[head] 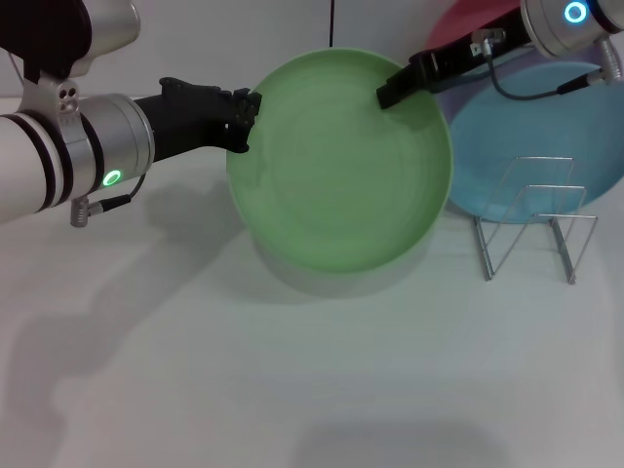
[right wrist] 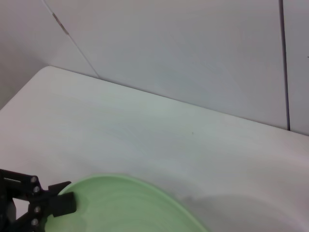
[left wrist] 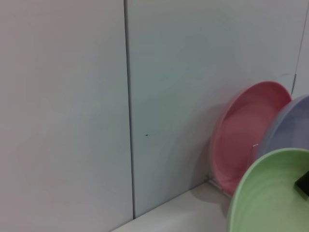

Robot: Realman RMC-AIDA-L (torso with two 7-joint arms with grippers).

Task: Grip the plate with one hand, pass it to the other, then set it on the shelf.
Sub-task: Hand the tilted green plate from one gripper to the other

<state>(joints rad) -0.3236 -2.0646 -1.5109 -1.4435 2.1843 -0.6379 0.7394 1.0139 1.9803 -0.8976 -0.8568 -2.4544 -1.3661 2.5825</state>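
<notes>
The light-green plate [head: 341,166] is held up above the table, tilted, with its shadow below it. My left gripper [head: 244,115], on the arm with the green light, is shut on the plate's left rim; it also shows in the right wrist view [right wrist: 63,203] at the plate's edge [right wrist: 120,208]. My right gripper [head: 390,93], on the arm with the blue ring light, is at the plate's upper right rim, over its inner face. Its tip shows in the left wrist view [left wrist: 303,182] on the plate [left wrist: 270,193]. The wire shelf [head: 531,219] stands to the plate's right.
A light-blue plate [head: 546,136] stands in the shelf. A pink plate [left wrist: 246,135] and a lavender plate [left wrist: 289,125] stand in the shelf too. The white table [head: 292,390] stretches toward the front.
</notes>
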